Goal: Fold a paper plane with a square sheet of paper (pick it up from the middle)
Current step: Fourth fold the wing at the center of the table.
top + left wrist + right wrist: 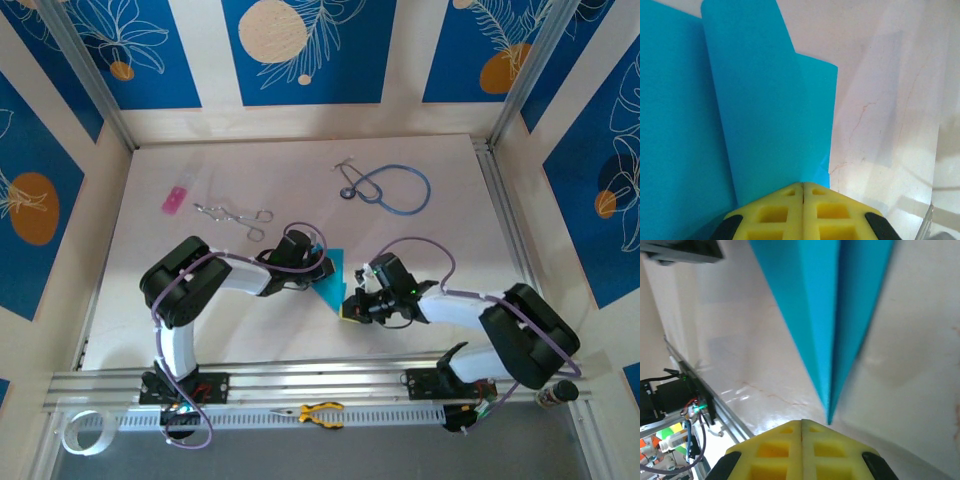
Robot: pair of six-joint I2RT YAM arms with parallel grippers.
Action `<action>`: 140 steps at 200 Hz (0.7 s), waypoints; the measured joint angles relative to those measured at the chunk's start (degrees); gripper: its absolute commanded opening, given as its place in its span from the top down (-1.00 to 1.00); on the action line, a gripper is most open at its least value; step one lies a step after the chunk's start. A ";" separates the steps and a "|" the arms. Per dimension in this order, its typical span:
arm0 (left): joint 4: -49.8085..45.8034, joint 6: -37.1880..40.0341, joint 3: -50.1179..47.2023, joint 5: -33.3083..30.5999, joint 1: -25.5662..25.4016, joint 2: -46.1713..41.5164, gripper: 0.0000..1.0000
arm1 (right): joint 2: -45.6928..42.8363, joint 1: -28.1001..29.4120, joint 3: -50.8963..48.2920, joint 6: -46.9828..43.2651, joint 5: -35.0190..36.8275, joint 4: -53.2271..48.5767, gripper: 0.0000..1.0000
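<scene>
Both are clenched: the left gripper [803, 187] has the paper plane [765, 115] spreading from under its fingertips; the right gripper [802, 424] meets its point.

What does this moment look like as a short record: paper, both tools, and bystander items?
paper: folded cyan paper, pointed, central crease, between the tools
left tool: shut, tips against a raised flap
right tool: shut, tips at the paper's point
grip: cannot tell for either
bystanders: stethoscope, pliers
</scene>
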 measured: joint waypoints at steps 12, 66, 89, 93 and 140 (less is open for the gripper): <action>0.02 0.00 -0.04 -0.02 0.00 -0.07 0.92 | -1.09 -0.35 0.66 0.02 0.39 -0.68 0.88; 0.20 -0.02 -0.37 -0.48 0.07 -0.31 0.93 | 1.22 -1.42 5.62 0.85 4.02 -0.50 0.88; 0.17 0.00 -0.37 -0.52 0.07 -0.31 0.93 | 4.50 -1.20 5.95 1.60 4.42 1.14 0.88; 0.17 0.00 -0.37 -0.52 0.07 -0.31 0.93 | 4.94 -1.11 5.95 1.68 4.44 1.18 0.88; 0.17 -0.02 -0.37 -0.57 0.07 -0.31 0.93 | 7.32 -0.46 5.95 2.82 4.92 2.03 0.88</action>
